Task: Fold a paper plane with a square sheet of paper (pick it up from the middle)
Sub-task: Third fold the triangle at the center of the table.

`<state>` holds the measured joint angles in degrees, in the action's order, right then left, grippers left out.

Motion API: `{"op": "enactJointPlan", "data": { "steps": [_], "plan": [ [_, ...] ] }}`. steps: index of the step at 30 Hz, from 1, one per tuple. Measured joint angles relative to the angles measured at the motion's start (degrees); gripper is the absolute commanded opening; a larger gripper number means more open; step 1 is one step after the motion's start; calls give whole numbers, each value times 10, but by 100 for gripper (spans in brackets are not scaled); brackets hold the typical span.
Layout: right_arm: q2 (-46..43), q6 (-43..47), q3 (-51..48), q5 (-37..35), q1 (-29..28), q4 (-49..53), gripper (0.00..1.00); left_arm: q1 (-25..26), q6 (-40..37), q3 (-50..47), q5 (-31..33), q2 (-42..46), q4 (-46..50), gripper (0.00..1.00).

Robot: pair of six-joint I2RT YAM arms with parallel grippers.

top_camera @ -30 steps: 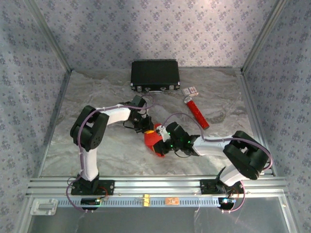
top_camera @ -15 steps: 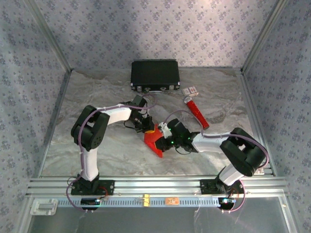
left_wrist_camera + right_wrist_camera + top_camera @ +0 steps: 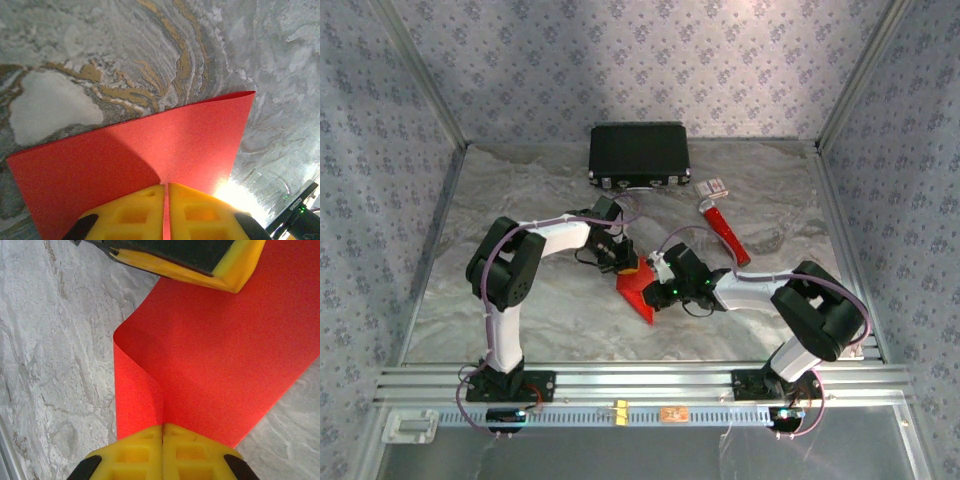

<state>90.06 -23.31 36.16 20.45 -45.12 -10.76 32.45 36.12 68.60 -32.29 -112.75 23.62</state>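
Note:
The square sheet of paper [image 3: 638, 291] is bright red and lies on the middle of the marbled table, with one side bent up by my right gripper. My left gripper [image 3: 624, 263] is shut on the paper's far edge, and in the left wrist view its yellow pads [image 3: 200, 210] pinch the sheet [image 3: 150, 145], which spreads out flat beyond them. My right gripper [image 3: 658, 279] is shut on the paper's right side. In the right wrist view the sheet [image 3: 215, 365] curls over at its left edge just ahead of the right gripper [image 3: 163, 427]. A left finger [image 3: 200, 265] shows at the top.
A black case [image 3: 638, 153] lies at the back centre of the table. A red tube with a white end [image 3: 725, 232] and a small white box [image 3: 713, 186] lie at the back right. Patterned walls close in three sides, and an aluminium rail [image 3: 640, 380] runs along the front.
My right gripper has moved slightly right and away. The left arm has barely moved.

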Motion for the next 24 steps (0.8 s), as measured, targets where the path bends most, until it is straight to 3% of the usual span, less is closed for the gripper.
{"op": "enactJointPlan", "data": {
  "steps": [24],
  "plan": [
    [4,4,16,-39,0,29,7,3,10,-1,0,0,-9,11]
  ]
}}
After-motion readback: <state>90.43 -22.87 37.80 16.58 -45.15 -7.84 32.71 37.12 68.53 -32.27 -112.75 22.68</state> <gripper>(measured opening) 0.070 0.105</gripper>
